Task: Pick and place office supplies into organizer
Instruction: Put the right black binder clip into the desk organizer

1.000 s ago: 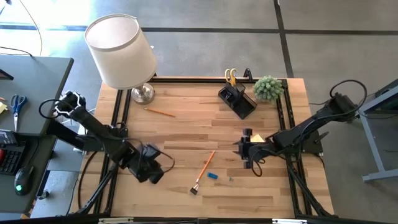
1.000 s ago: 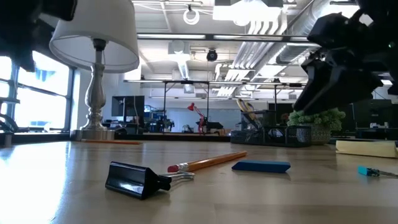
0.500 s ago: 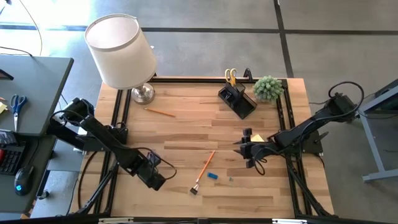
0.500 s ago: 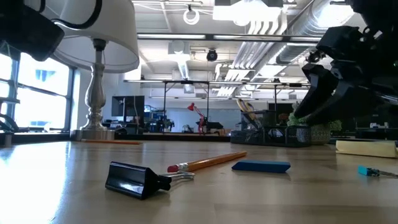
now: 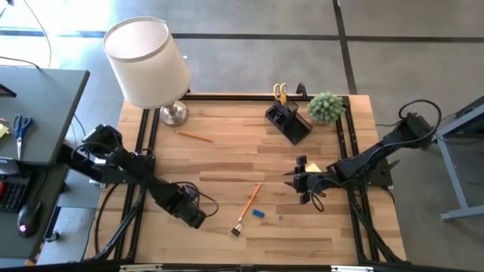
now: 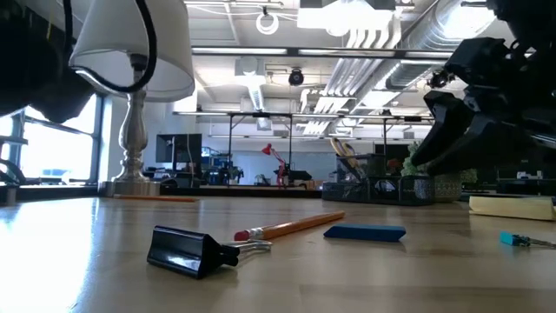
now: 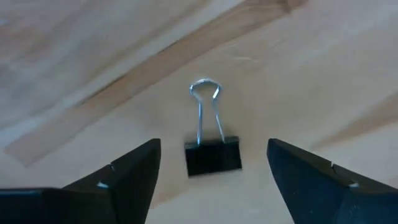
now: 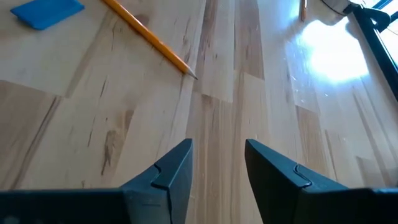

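In the left wrist view a black binder clip (image 7: 212,154) lies flat on the wooden table. My left gripper (image 5: 194,217) points down over it, open, one finger on each side and neither touching. In the high view the gripper hides this clip. Near the table's right my right gripper (image 8: 217,155) hangs open over bare wood, slanting down. Ahead of it lie an orange pencil (image 5: 249,202), a blue eraser (image 5: 259,214) and a second black clip (image 5: 236,230). A yellow sticky-note pad (image 5: 312,168) lies beside the right gripper. The black organizer (image 5: 289,122) at the far right holds yellow-handled scissors (image 5: 280,92).
A white-shaded lamp (image 5: 147,60) stands at the far left, with another pencil (image 5: 194,136) in front of its base. A small green plant (image 5: 326,106) stands next to the organizer. A tiny bluish item (image 6: 519,240) lies right of the eraser. Bare wood fills the table's middle.
My left gripper has come down and gone a little toward the table's near right, turning about its wrist as it sank. My right gripper has dipped slightly and tipped. Nothing on the table has moved.
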